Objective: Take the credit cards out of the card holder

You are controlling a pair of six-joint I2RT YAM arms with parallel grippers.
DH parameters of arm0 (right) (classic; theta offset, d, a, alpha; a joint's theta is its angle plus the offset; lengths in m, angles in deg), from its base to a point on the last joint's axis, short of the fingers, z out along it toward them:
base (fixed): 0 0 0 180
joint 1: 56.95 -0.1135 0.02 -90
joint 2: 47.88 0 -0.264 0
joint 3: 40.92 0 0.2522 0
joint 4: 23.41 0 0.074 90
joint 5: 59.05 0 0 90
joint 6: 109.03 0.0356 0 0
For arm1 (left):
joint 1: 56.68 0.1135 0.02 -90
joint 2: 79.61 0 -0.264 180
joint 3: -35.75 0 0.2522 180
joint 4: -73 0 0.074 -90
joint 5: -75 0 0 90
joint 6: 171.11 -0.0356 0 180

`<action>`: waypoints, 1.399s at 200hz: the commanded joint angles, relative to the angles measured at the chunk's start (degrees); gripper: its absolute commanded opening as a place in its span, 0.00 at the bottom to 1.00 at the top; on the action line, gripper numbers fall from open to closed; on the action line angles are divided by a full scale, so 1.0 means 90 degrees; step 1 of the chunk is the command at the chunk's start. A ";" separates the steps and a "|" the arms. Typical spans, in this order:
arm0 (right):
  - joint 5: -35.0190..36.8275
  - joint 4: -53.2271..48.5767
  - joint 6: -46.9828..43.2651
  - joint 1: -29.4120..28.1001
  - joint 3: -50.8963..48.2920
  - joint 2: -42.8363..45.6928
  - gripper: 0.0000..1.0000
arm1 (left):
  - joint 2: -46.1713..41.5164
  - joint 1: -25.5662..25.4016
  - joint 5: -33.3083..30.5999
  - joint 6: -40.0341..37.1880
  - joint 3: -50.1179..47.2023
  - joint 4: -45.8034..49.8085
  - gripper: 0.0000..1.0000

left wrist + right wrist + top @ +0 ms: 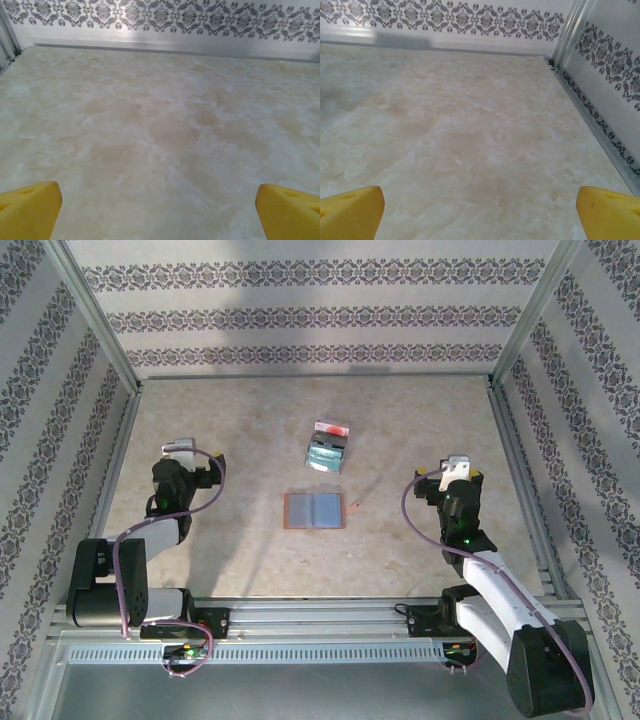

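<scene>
Two pincers are standing released, jaws spread wide with nothing between them. The left pincer (180,447) is hovering at 9 o'clock of the card holder (315,510) and the right pincer (458,462) at 3 o'clock, both well apart from it. In the wrist views we are seeing yellow fingertips (30,212) at the lower corners and bare desk (160,125) between them.

The card holder is lying opened flat near the middle of the desk, blue-grey inside facing up, its small brown tab (355,506) at its 3 o'clock edge. At 12 o'clock of it, near but apart, what looks like a small stack of credit cards (327,447) is lying.

We are judging the cards largely out already; whether any is remaining in the pockets we cannot tell. If one is, we are advising pinning one panel with one pincer and coming in low with the other. That one should be nipping only the card's exposed edge and drawing it along the pocket's opening, so the light holder is neither dragging nor folding shut.
</scene>
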 commanded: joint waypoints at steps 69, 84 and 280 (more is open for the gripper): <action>-0.0450 0.1848 0.0223 0.0364 -0.0383 -0.1060 0.98 | 0.1773 0.0058 0.0710 -0.0228 -0.0587 -0.2754 0.99; -0.0559 0.2197 0.0171 0.0387 -0.0395 -0.1297 0.98 | 0.1609 0.0037 0.0136 -0.0114 -0.0210 -0.1746 0.99; -0.2175 0.3773 0.0311 0.0915 0.0652 -0.4147 0.98 | 0.1678 -0.0138 -0.0013 -0.0260 -0.0100 -0.1679 0.99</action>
